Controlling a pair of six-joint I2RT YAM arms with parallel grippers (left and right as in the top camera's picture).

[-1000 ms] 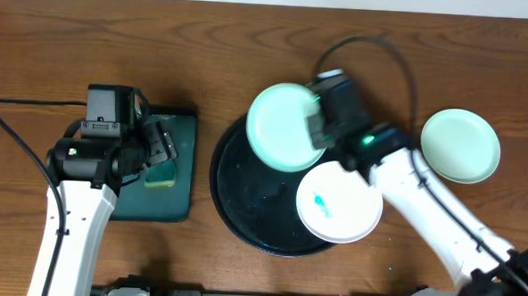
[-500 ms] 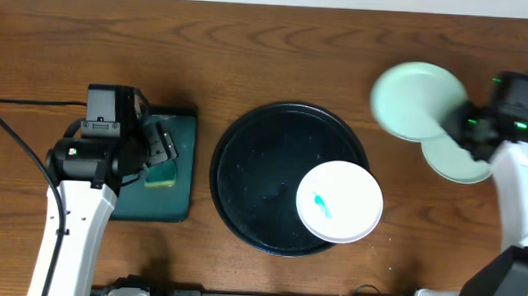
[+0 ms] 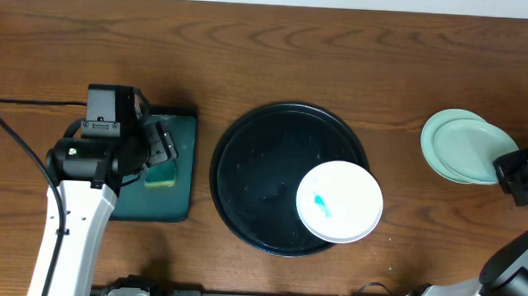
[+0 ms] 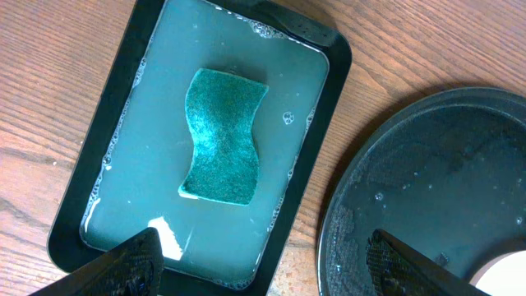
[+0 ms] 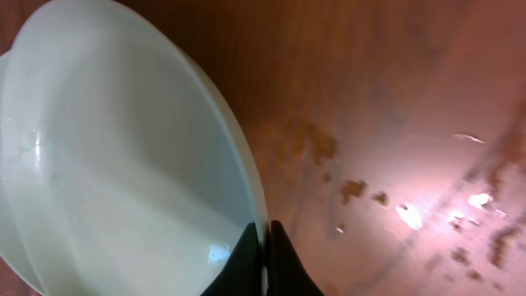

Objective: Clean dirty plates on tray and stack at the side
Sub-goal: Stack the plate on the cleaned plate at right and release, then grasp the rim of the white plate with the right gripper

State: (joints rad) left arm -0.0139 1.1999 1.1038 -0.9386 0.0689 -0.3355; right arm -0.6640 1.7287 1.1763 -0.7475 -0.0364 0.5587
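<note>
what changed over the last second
The right fingers carried the mint plate off the black tray, moved it rightward, stacked it on the other mint plate, and still pinch its rim. The white plate, sponge and left fingers stayed put.

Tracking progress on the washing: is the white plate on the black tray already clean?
No, the white plate on the tray shows a teal smear at its centre in the overhead view.

One plate (image 3: pixel 339 202) sat on the big tray (image 3: pixel 246 156), near-right; stacked plates (image 3: pixel 468 146) on the table (image 3: pixel 251 40) further right, sponge (image 3: pixel 162 174) in the small tray (image 3: pixel 177 207) left.
</note>
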